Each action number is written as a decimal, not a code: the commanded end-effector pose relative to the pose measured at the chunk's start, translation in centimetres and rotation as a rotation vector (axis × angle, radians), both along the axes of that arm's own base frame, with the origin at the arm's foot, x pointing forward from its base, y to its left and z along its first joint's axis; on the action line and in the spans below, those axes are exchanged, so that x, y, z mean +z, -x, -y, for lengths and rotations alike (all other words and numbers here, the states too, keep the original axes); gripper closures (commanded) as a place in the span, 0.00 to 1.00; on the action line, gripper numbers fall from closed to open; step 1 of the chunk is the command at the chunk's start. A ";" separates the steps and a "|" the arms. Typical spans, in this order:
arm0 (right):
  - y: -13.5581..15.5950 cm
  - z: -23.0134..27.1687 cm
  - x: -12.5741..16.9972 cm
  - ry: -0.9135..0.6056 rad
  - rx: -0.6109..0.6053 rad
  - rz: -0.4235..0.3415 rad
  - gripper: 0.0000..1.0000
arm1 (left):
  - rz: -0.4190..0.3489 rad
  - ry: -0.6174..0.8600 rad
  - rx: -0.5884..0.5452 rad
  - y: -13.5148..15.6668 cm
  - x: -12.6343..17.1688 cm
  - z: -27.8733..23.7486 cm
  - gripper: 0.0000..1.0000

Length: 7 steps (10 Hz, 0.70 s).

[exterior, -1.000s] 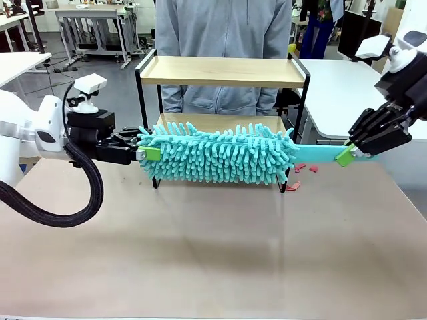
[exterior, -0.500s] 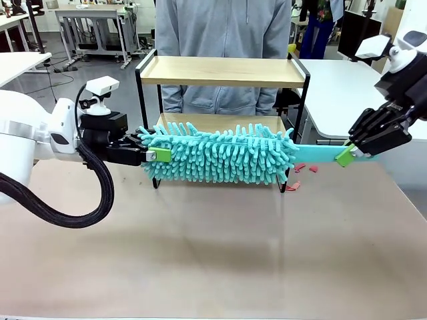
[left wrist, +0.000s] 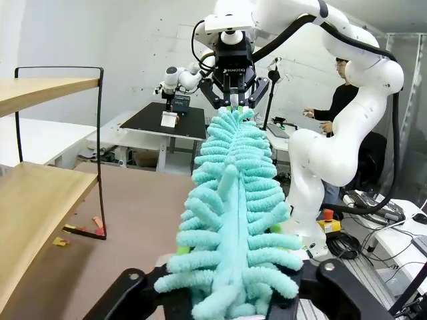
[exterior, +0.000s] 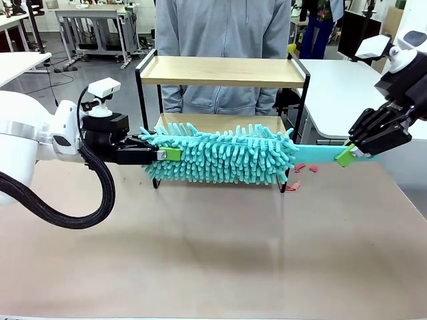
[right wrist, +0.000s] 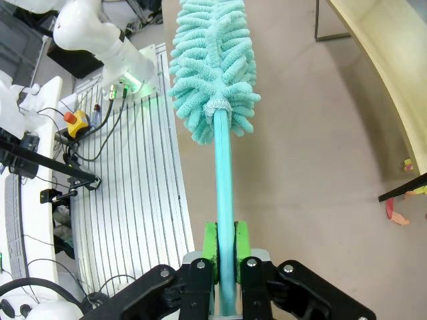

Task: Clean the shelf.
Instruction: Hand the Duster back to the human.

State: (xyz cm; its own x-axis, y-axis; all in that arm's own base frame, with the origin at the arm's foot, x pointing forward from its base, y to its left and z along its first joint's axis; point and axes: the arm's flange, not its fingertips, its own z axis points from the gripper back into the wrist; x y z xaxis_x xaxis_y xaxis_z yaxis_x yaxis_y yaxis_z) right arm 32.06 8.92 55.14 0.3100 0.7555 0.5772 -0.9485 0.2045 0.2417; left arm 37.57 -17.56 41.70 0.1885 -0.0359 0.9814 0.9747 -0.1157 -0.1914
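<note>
The shelf (exterior: pixel 223 70) stands at the table's far side, with two light wooden boards in a black frame; its boards also show in the left wrist view (left wrist: pixel 33 193) and the right wrist view (right wrist: pixel 393 80). A turquoise fluffy duster (exterior: pixel 227 155) hangs level in front of the lower board. My right gripper (exterior: pixel 345 157) is shut on the duster's flat handle (right wrist: pixel 223 180). My left gripper (exterior: pixel 170 154) is closed around the fluffy free end, with the duster (left wrist: pixel 230 187) running away from between its fingers (left wrist: pixel 127 293).
A person (exterior: pixel 223 27) stands behind the shelf. Small red scraps (exterior: pixel 297 177) lie on the brown tabletop by the shelf's right legs. A white table (exterior: pixel 333 87) stands at the back right. The near half of the tabletop (exterior: pixel 213 253) is bare.
My left gripper moved right onto the duster's free end and its jaws narrowed around it. The right gripper and the duster stayed where they were.
</note>
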 end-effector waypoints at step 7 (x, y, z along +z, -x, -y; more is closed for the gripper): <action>0.0 0.1 0.3 -0.024 0.005 0.004 0.87 | 0.041 -0.023 -0.009 -0.3 0.1 -0.1 1.00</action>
State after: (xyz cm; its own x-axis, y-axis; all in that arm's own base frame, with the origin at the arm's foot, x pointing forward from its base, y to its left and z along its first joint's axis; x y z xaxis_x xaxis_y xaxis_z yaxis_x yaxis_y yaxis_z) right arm 32.06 8.91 55.15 0.3102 0.7553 0.5774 -0.9485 0.2046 0.2418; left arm 37.63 -17.54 41.78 0.1762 -0.0395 0.9836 0.9768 -0.1167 -0.1797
